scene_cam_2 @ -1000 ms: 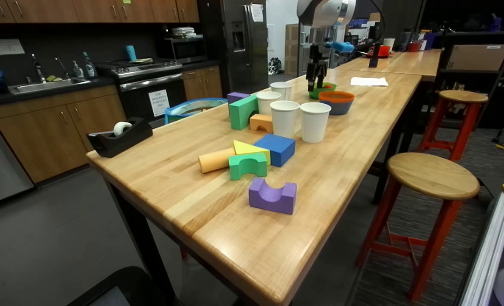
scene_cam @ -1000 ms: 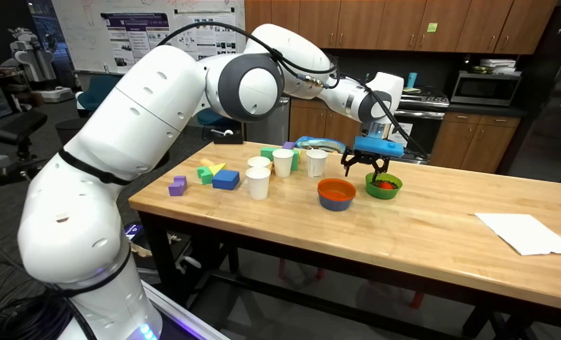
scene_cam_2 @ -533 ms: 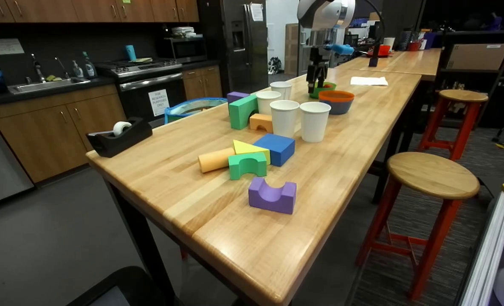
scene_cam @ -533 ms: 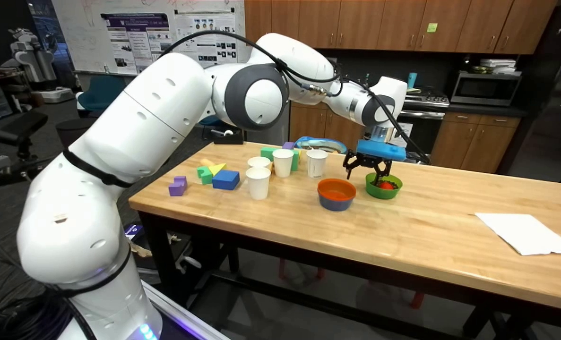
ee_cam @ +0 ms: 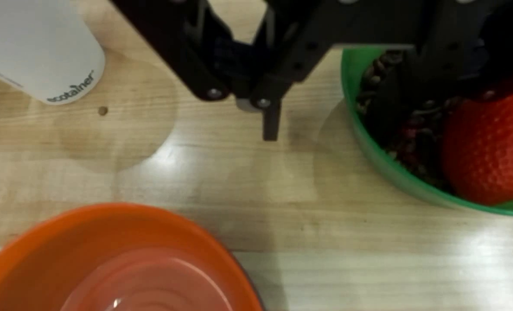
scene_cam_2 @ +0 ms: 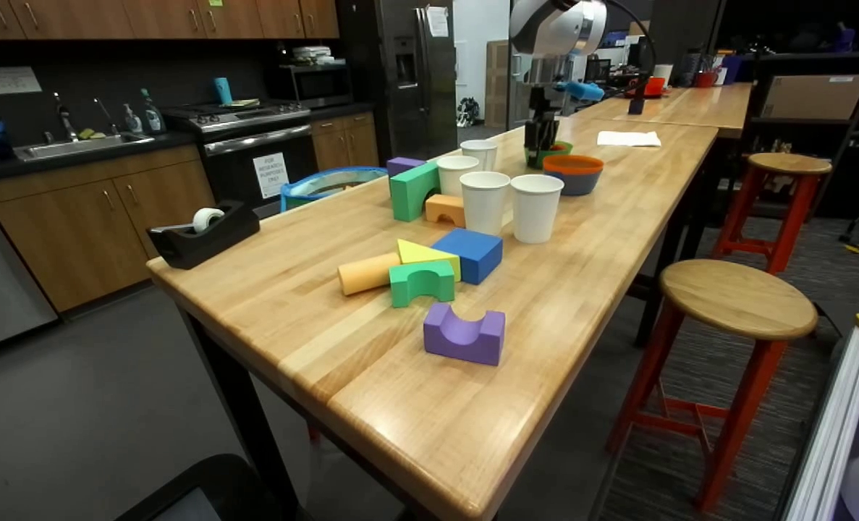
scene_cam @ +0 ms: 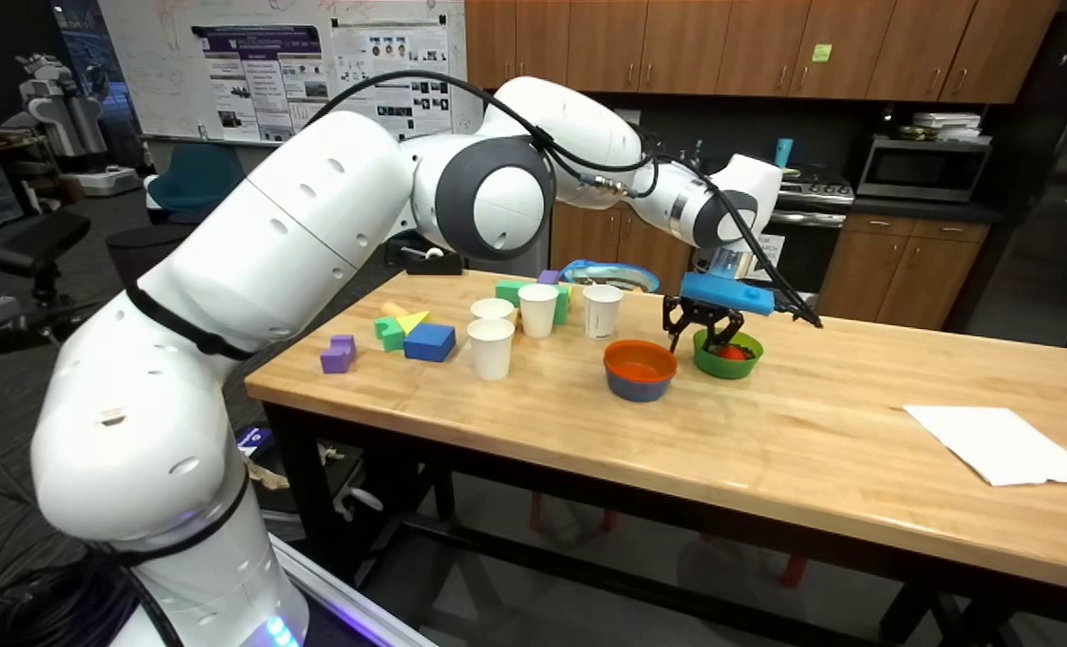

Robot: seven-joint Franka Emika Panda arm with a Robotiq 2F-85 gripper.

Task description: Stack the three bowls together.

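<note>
One orange bowl [scene_cam: 640, 361] is nesting inside the blue bowl [scene_cam: 638, 391] on the tabletop [scene_cam: 821, 431]; the green bowl [scene_cam: 722, 369] is sitting just beside, with that pair lying near its 9 o'clock in an exterior view. Orientation: all three are facing mouth-up, rims round, centre axes standing vertical. My claw [scene_cam: 694, 347] is pointing down with fingers parted, straddling the green rim: in the wrist view one finger [ee_cam: 271, 125] is hanging outside at the bowl's 9 o'clock, the other over the bowl's inside. I am not able to tell whether either is touching plastic. Contents of green: a red strawberry-like piece [ee_cam: 494, 151] is lying among loose dark bits [ee_cam: 416, 155]. Same view, the orange rim is showing toward 7 o'clock and a white cup [ee_cam: 40, 56] toward 10. A white sheet [scene_cam: 1000, 445] is lying well apart, between the green bowl's 3 and 4 o'clock in an exterior view.
</note>
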